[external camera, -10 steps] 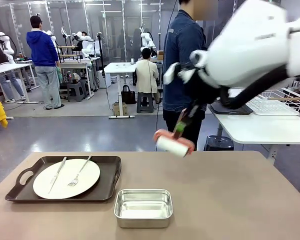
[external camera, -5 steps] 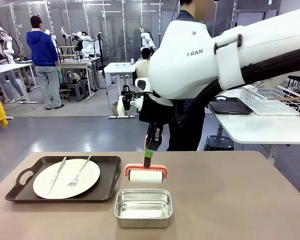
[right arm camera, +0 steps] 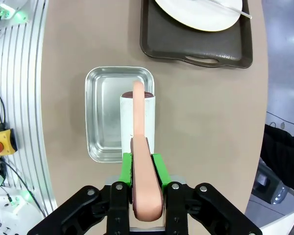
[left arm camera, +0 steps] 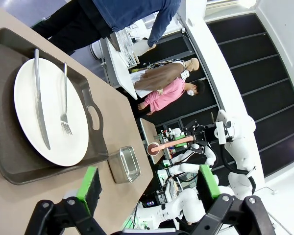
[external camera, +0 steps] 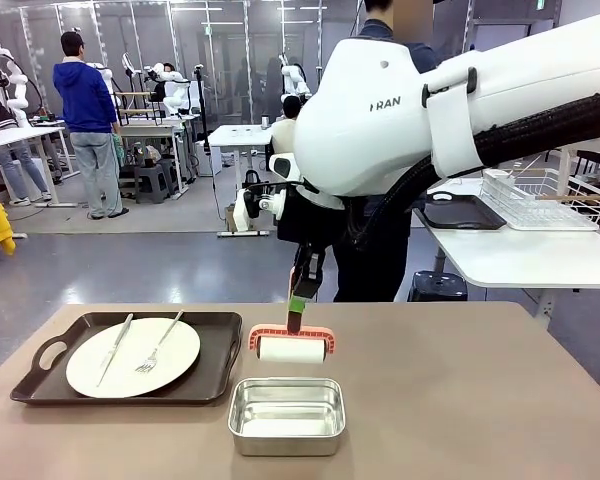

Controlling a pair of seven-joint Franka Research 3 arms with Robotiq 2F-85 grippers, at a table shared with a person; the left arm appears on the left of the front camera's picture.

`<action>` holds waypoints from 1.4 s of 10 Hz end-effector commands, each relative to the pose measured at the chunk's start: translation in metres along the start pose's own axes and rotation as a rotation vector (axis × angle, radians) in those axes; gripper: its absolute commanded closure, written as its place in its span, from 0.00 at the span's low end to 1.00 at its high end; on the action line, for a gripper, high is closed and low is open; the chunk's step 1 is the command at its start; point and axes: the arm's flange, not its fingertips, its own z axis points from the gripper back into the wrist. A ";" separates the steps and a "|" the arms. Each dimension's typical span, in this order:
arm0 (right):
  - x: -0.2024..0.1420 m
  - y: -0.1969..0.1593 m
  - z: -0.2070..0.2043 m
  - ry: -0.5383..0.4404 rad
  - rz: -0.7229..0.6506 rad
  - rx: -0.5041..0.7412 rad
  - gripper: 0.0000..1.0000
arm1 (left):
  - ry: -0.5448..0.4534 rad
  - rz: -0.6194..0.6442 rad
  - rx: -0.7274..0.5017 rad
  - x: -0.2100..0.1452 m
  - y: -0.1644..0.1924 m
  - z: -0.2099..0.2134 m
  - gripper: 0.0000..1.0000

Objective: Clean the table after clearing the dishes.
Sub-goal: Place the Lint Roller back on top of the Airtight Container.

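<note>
plate [right arm camera: 186, 12]: cut by top edge | pan [right arm camera: 103, 112]: partly behind roller [right arm camera: 137, 127]

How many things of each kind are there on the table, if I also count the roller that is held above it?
Tray: 1
Plate: 1
Knife: 1
Fork: 1
Steel pan: 1
Roller: 1
Total: 6

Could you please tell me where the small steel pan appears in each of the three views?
Front view: the steel pan sits at bottom centre, just right of the tray.
Left wrist view: lower middle, just past the tray's handled end.
Right wrist view: left of centre, partly hidden by the roller.
Shared landmark: the dark tray carrying the white plate.
</note>
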 end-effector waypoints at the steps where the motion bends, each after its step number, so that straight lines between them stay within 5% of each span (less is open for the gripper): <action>1: 0.010 -0.006 -0.016 0.017 0.053 0.087 0.78 | 0.011 -0.015 -0.010 -0.001 -0.001 0.004 0.00; 4: 0.025 -0.017 -0.045 0.051 0.026 0.168 0.78 | 0.011 -0.015 -0.010 -0.001 -0.001 0.004 0.00; 14: -0.006 -0.064 -0.129 0.050 -0.038 0.268 0.78 | 0.011 -0.015 -0.010 -0.001 -0.001 0.004 0.00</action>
